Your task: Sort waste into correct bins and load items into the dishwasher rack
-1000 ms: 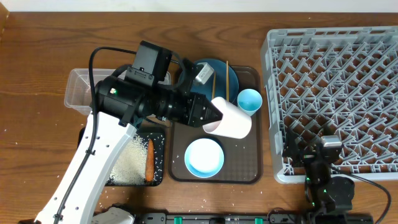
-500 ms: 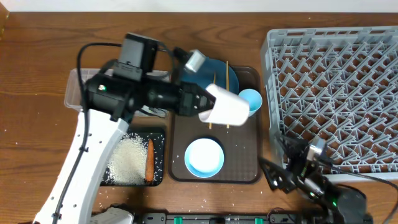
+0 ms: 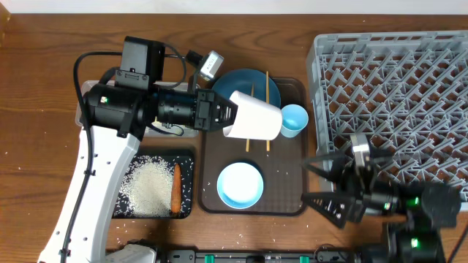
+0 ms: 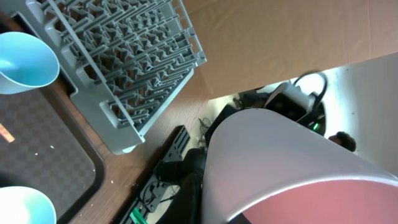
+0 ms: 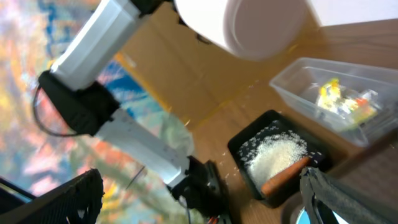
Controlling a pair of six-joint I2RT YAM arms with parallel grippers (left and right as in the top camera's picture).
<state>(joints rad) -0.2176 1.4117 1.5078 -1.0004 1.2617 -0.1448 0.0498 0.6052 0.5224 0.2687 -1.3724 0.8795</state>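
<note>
- While the pale pink cup (image 3: pixel 256 118) hung on its side above the dark brown serving tray (image 3: pixel 301 206), the left gripper (image 3: pixel 228 120) was clamped narrow on its rim. The mouth faced the wrist and the base pointed toward the dishwasher rack (image 3: pixel 395 95).
- Beneath it, the dark blue plate (image 3: pixel 241 82) and the wooden chopsticks (image 3: pixel 267 86) lay partly under the cup. The light blue cup (image 3: pixel 295 119) stood just beside its base, and the light blue bowl (image 3: pixel 240 184) sat nearer the tray's front edge.
- The step in hand looked like carrying the cup across to the rack.
- Doing it well would call for enough height to pass over the light blue cup and the rack's near wall.
- The wrist would then need to roll until the mouth faced down, so the cup could settle between pegs rather than on top of one.
- A pinch at the rim alone probably gave little hold against swinging. A slow sweep seemed wise, with release only once the rim rested on the lattice.
- The right gripper (image 3: pixel 322 183) was spread wide and held nothing. It hung high by the rack's near left corner, close to the likely path.
- The cup would either have to pass behind it or be handed to it; which was meant could not be told.
- Farther out on the counter (image 3: pixel 44 73), the rice (image 3: pixel 150 188) and carrot (image 3: pixel 175 188) lay in the black tray (image 3: pixel 192 164). The snack wrapper (image 5: pixel 329 93) sat in the clear tub (image 5: pixel 292 87).
</note>
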